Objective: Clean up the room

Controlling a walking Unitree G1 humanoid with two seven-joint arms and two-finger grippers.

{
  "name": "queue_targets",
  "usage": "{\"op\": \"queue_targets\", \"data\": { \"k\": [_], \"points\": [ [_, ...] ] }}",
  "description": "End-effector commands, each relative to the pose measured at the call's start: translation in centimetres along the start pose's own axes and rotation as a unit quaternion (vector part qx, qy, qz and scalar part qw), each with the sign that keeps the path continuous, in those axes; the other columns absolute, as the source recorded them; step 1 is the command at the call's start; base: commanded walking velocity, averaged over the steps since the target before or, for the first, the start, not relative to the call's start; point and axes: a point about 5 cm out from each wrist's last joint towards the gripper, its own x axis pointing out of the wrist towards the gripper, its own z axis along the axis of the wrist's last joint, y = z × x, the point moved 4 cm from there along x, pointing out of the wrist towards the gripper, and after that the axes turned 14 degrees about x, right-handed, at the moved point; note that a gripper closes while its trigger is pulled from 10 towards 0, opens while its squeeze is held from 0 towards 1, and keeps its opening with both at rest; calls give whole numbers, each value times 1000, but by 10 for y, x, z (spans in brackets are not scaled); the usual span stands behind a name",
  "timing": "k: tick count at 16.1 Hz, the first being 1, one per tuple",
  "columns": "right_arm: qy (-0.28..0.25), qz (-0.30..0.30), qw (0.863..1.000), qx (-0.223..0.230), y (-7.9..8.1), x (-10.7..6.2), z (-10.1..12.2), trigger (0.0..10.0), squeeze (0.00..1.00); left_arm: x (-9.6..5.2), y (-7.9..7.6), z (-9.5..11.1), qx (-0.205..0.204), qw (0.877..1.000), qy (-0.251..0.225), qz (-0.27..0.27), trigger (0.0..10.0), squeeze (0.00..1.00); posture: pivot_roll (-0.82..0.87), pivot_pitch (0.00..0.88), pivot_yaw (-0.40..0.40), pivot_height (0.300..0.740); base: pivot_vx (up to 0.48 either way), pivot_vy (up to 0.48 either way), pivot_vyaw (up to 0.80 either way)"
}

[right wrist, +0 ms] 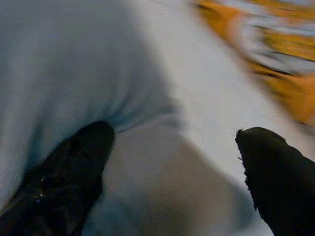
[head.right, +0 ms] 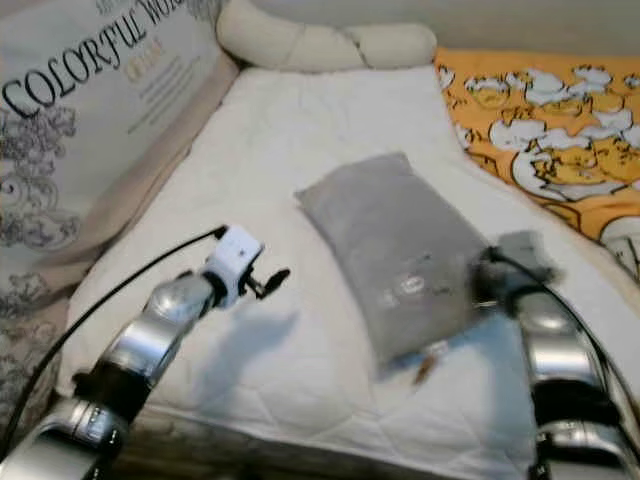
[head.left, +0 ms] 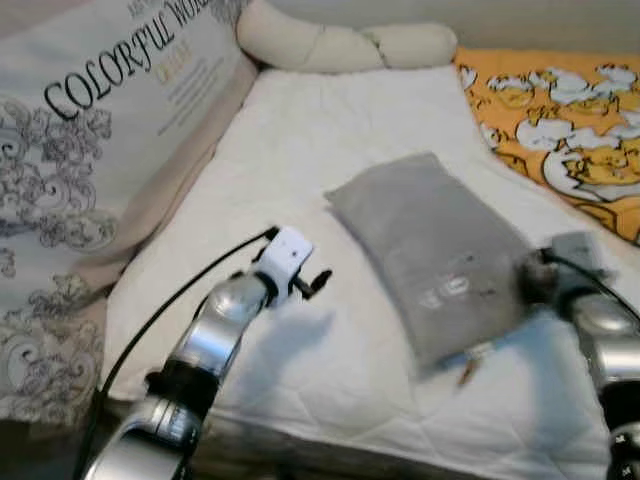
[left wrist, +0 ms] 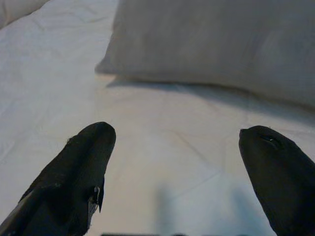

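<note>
A grey pillow lies askew in the middle of the white mattress, with a small tag at its near corner. My left gripper hovers over the sheet just left of the pillow. In the left wrist view it is open, with the pillow ahead of its fingertips. My right gripper is at the pillow's right edge. It is open in the blurred right wrist view, one finger against the pillow's side.
A big bedding pack printed "COLORFUL WORLD" leans along the left side. A cream bolster lies at the head of the bed. An orange duck-print blanket covers the right. The mattress's front edge is near me.
</note>
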Motion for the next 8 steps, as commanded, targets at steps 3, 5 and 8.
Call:
{"op": "queue_targets", "data": {
  "k": [3,5,8],
  "points": [
    [19,272,962,9,90,-26,0,10000,0,13,-7,6,-3,1000,3,-16,10000,0,73,0,61,740,0,0,0],
    [18,340,940,-2,111,-42,5,10000,0,22,-16,1,-33,999,19,-25,10000,0,70,0,61,740,0,0,0],
    [24,416,909,-16,136,-67,11,10000,0,33,-17,10,-20,999,20,-13,10000,0,48,0,73,740,0,0,0]
  ]
}}
